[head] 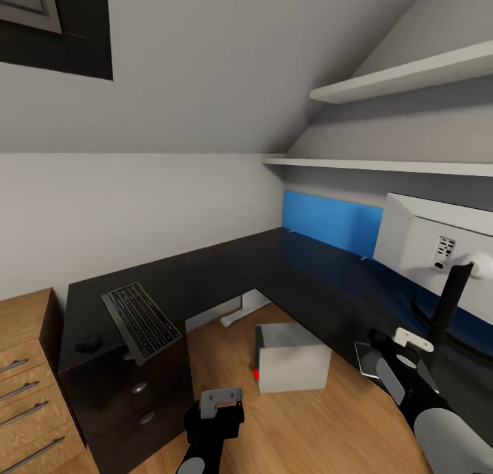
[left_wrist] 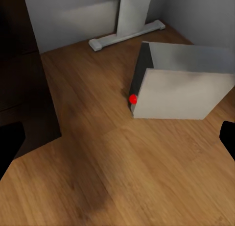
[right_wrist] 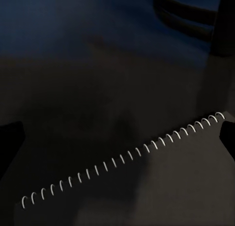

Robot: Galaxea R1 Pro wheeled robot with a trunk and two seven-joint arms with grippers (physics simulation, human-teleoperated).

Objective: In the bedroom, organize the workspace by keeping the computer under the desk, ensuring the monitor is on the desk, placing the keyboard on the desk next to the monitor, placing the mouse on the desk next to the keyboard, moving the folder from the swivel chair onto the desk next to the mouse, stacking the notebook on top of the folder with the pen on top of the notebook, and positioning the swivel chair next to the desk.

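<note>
Both sets of jaws stand apart and hold nothing: the left gripper (head: 220,400) hangs low over the wood floor (left_wrist: 98,177), and the right gripper (head: 404,347) hovers just above the spiral-bound notebook (right_wrist: 147,187), which lies on the tabletop (head: 301,268) near the black stand of the monitor (head: 438,244). Just beyond the left gripper the computer (left_wrist: 181,88), its red light facing the drawers, stands on the floor in the desk's inner corner, out in the open rather than beneath the top. On the left wing of the desk the keyboard (head: 140,321) juts past the front edge, with the mouse (head: 89,342) just beside it; both are well apart from the monitor. Farther back a blue wall panel (head: 332,220) runs behind the desk under two white shelves (head: 404,80). The likely trouble: closing on so thin a notebook, the jaws could scrape the tabletop or push the book into the stand, and a nudge could tip the overhanging keyboard off. Dark cover on dark top makes the notebook's edges hard to trace, and the monitor is cut off at the frame.
</note>
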